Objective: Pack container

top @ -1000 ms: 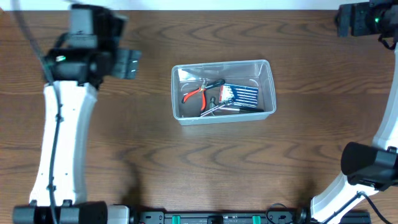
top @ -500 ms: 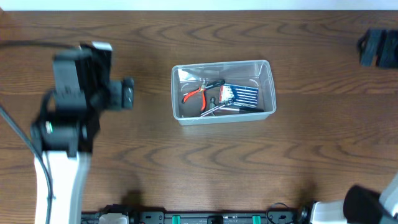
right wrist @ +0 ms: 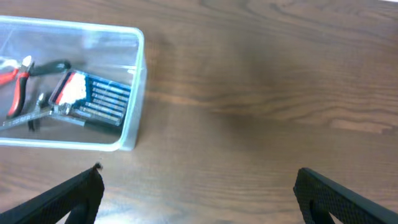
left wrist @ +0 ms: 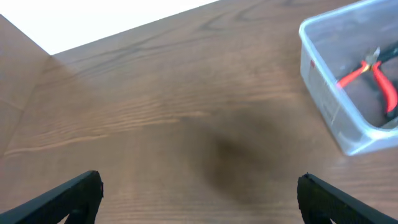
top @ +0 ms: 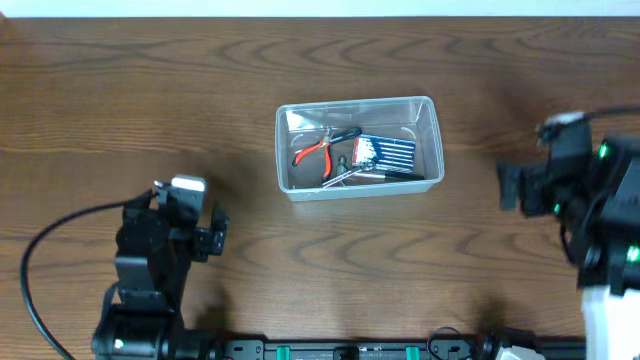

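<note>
The clear plastic container (top: 430, 140) stands mid-table. Inside lie red-handled pliers (top: 312, 151), a blue-and-black bit set (top: 385, 154) and a metal tool (top: 345, 176). The container also shows in the left wrist view (left wrist: 323, 102) and in the right wrist view (right wrist: 134, 87). My left gripper (top: 212, 236) is open and empty, left of and nearer than the container; its fingers show wide apart in the left wrist view (left wrist: 199, 193). My right gripper (top: 510, 186) is open and empty to the right of the container, its fingers wide apart in the right wrist view (right wrist: 199, 190).
Brown wooden table (top: 330, 270). Its far edge meets a white surface (top: 300, 8). A black cable (top: 50, 250) loops at the left arm's wrist.
Both arms have pulled back toward the near edge: the left from the far left, the right from the far right corner. The container and its contents have not moved.
</note>
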{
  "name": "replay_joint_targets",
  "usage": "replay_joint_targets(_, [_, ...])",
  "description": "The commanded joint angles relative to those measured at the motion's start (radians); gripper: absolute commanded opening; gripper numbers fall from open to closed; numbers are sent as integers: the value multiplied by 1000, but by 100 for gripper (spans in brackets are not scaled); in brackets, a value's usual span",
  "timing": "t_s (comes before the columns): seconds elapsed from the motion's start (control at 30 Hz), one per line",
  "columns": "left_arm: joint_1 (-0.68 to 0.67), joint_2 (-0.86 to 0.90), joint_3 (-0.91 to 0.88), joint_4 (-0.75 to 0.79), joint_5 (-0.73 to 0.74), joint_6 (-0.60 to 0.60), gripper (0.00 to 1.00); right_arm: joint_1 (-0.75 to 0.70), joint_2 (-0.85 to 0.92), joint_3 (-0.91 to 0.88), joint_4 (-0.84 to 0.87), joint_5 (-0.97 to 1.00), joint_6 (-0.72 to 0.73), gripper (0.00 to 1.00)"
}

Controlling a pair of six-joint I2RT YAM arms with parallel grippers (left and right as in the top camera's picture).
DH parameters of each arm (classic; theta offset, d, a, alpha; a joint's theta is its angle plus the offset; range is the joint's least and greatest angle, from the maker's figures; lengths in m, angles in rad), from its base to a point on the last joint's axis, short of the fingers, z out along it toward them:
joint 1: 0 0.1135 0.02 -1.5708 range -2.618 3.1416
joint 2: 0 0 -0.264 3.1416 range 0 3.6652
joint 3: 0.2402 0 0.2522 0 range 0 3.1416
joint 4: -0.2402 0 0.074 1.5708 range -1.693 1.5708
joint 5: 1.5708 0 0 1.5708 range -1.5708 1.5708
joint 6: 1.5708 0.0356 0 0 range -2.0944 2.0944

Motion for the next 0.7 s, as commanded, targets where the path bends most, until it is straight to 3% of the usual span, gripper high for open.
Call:
replay_joint_targets(0.0, [-4, -31, -19, 13, -22, 26, 98, 14, -52, -90, 4, -3, -13, 99])
replay_joint_targets(0.33, [-4, -30, -19, -26, -22, 26, 98, 14, -59, -133, -158, -3, -13, 99])
replay_joint_targets(0.67, [-4, -30, -19, -25, -22, 26, 98, 17, -59, -133, -166, -3, -13, 99])
